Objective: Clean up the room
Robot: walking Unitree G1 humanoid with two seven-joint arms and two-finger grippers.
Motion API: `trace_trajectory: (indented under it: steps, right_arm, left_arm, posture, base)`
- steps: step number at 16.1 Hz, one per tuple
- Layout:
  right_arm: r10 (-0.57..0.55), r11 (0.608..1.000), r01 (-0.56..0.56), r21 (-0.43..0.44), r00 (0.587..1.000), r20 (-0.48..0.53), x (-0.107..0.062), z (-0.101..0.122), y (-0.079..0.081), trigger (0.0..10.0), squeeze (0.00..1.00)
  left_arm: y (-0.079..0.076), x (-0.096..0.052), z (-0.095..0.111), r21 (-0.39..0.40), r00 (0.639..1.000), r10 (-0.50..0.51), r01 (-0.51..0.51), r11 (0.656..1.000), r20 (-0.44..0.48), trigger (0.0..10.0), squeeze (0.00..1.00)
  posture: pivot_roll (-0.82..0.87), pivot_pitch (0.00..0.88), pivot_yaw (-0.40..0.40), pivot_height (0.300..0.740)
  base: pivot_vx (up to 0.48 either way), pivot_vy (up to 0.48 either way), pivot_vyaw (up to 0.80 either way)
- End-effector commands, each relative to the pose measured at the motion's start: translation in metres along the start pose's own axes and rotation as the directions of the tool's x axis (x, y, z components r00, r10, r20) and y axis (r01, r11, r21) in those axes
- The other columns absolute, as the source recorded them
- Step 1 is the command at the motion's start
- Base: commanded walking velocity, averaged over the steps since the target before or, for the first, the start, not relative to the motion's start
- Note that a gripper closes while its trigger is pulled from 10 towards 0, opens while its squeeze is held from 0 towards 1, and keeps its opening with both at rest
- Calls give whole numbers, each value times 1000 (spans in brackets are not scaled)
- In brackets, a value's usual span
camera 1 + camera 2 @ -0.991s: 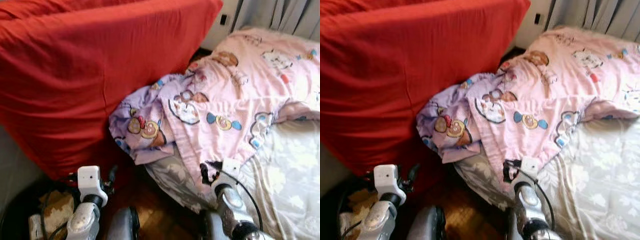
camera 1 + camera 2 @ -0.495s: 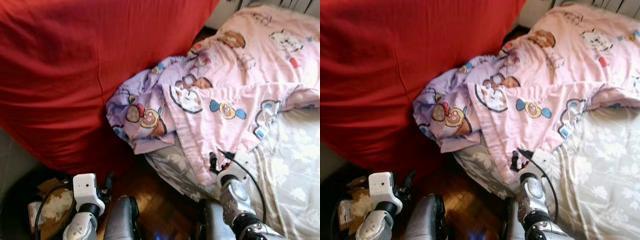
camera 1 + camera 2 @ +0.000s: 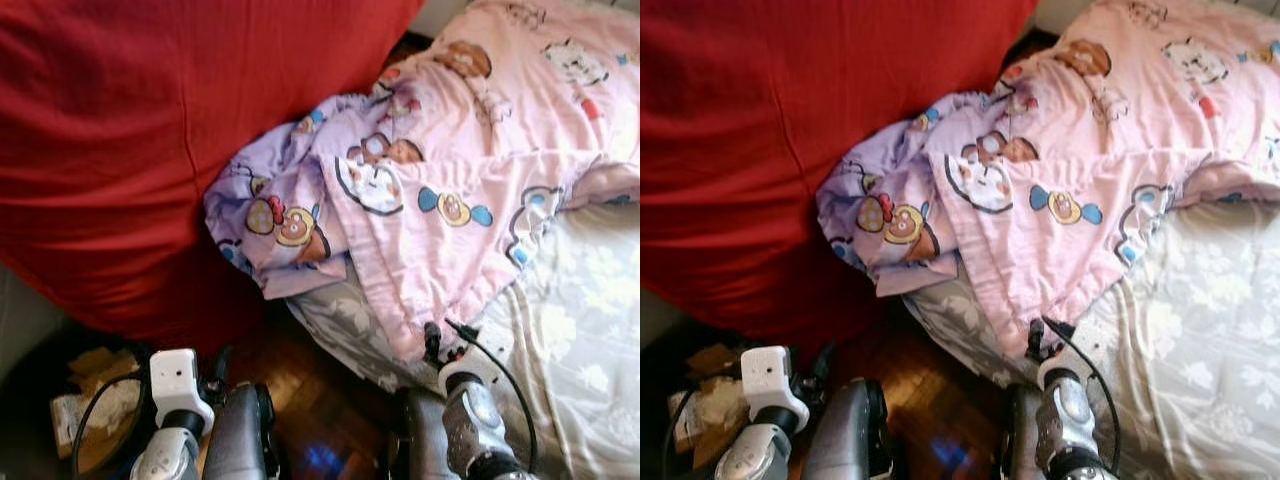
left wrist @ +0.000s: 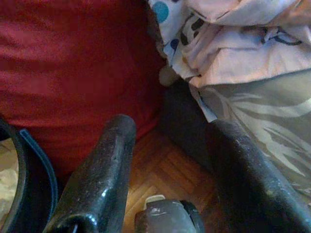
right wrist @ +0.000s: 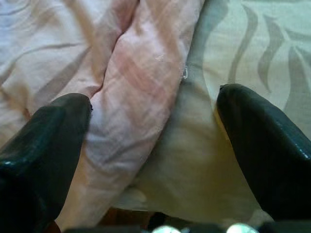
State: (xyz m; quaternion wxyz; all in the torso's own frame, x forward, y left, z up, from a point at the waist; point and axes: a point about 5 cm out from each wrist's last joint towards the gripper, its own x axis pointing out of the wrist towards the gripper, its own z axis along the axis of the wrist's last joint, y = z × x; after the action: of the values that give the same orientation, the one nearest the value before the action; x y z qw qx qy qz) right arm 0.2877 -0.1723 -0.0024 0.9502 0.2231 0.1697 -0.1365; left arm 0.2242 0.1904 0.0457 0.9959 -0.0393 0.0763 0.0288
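Note:
A pink cartoon-print blanket [image 3: 470, 190] lies rumpled across the bed, its lavender end [image 3: 275, 215] bunched against a big red cover [image 3: 150, 130]. My right gripper [image 3: 436, 342] is open at the blanket's lower hem. In the right wrist view its fingers [image 5: 46, 131] straddle the pink hem [image 5: 131, 97] and the grey sheet [image 5: 233, 53]. My left gripper [image 3: 216, 362] is open and empty, low over the wooden floor [image 4: 160, 170] beside the red cover [image 4: 73, 63].
The grey flower-print sheet [image 3: 590, 330] covers the mattress on the right. A dark round bin [image 4: 29, 165] holding crumpled paper [image 3: 95, 405] stands at the lower left. Parquet floor [image 3: 320, 400] shows between the bed and the red cover.
The camera has dipped and moved in, so the wall and curtain have left the view. The right gripper stays at the blanket's hem; the left gripper has dropped a little.

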Motion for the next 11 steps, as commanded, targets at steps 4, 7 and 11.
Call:
trace_trajectory:
  steps: [4,7,11]
  right_arm:
    - [61,995,-53,83,993,-106,-1,-13,8,10000,0]
    - [144,983,-125,137,980,-136,1,-14,18,10000,0]
    - [209,971,-188,147,967,-144,1,-13,24,10000,0]
  left_arm:
    - [4,-5,-3,30,999,18,-17,999,-34,10000,0]
    - [6,-8,-5,33,999,24,-23,999,-41,10000,0]
    - [9,-10,-7,36,998,31,-30,999,-47,10000,0]
  posture:
    - [112,300,-11,594]
    - [115,300,-11,594]
    - [118,294,-13,594]
  base:
    - [0,0,0]
    - [0,0,0]
    - [0,0,0]
